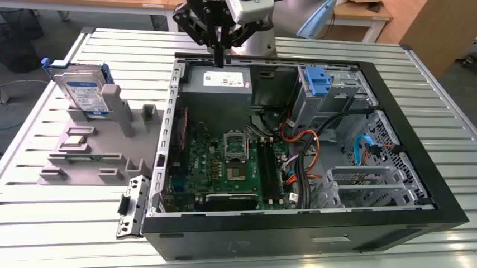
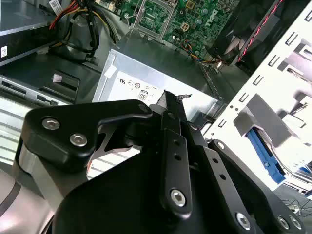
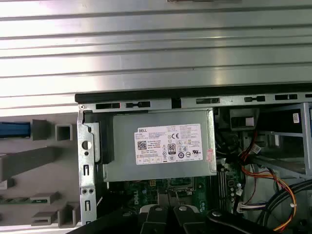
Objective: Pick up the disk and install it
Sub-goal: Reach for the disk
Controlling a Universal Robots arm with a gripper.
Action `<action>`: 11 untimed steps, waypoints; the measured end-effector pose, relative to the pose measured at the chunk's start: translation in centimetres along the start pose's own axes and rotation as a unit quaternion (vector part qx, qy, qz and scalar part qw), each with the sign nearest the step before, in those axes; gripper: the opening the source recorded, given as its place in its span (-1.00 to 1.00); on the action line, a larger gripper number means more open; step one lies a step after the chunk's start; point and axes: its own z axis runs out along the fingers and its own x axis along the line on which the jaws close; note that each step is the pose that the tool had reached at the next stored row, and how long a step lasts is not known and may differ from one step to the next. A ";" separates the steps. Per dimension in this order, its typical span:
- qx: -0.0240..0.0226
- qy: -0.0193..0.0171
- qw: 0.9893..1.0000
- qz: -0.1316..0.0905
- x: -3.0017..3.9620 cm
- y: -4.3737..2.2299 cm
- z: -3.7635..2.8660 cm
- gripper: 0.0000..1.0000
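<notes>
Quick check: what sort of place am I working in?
Probably a lab or workshop bench for computer assembly: an open computer case on a slatted metal table, a grey fixture holding the disk upright, wooden desks behind.

A worktop point(image 1: 439, 95) of ribbed aluminium slats spans most of the exterior view. Behind it, a light wooden desk point(image 1: 119, 3) lines the upper left edge. A second wooden desk point(image 1: 363, 15) and a tall wooden panel point(image 1: 439, 28) fill the upper right. Grey floor point(image 1: 19, 95) shows at far left.
</notes>
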 end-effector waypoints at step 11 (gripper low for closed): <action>0.000 0.000 1.000 0.000 0.15 -0.01 0.00 -0.80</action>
